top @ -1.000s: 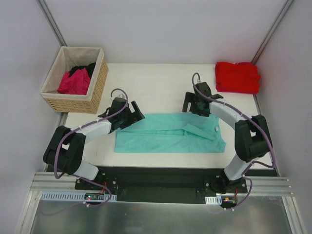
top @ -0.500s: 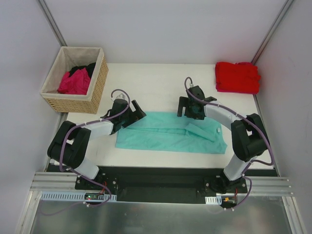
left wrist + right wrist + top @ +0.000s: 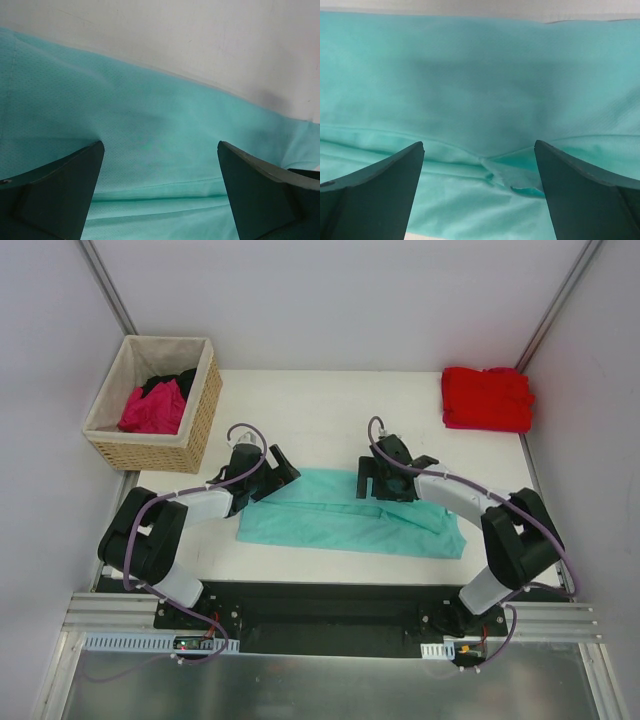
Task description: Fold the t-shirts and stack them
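A teal t-shirt (image 3: pixel 330 515) lies flat in a long strip across the near middle of the table. My left gripper (image 3: pixel 283 475) hovers open over its far left edge, fingers wide apart with only teal cloth (image 3: pixel 150 110) below them (image 3: pixel 160 146). Over the far edge near the strip's middle, my right gripper (image 3: pixel 368 482) also stands open. A small crumpled fold of the teal shirt (image 3: pixel 512 175) lies between its fingertips (image 3: pixel 479 144); the fingers touch nothing. A folded red t-shirt (image 3: pixel 487 398) rests at the back right corner.
A woven tan basket (image 3: pixel 203 405) stands at the back left, holding a magenta shirt (image 3: pixel 150 410) and a black one (image 3: pixel 172 382). White table (image 3: pixel 320 410) lies behind the teal shirt. Grey walls close in on both sides.
My right gripper has slid left along the teal shirt's far edge toward the middle. The left gripper stayed over the far left edge. Both stayed open.
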